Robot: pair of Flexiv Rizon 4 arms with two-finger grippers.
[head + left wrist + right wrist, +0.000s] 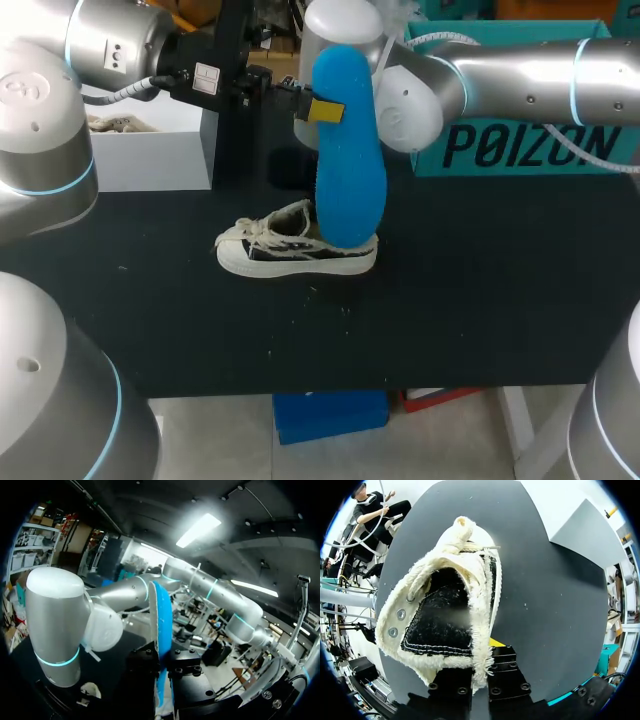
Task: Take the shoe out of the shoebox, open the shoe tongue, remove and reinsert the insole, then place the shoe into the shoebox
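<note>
A white low sneaker (290, 250) with black side panels lies on the black table (480, 300), toe to the left. Above its heel a blue insole (350, 170) stands upright, lower end in the air well above the shoe. My left gripper (322, 110) is shut on the insole's upper part; the left wrist view shows the insole (161, 620) edge-on between the fingers of that gripper (165, 672). The insole hides my right gripper in the head view. In the right wrist view the right gripper (480, 675) is shut on the fleecy heel rim of the shoe (445, 615), looking into its dark inside.
A white open shoebox (150, 150) stands at the back left of the table. A teal box (520, 140) stands at the back right, behind my right arm. Bare black table lies in front of and to the right of the shoe.
</note>
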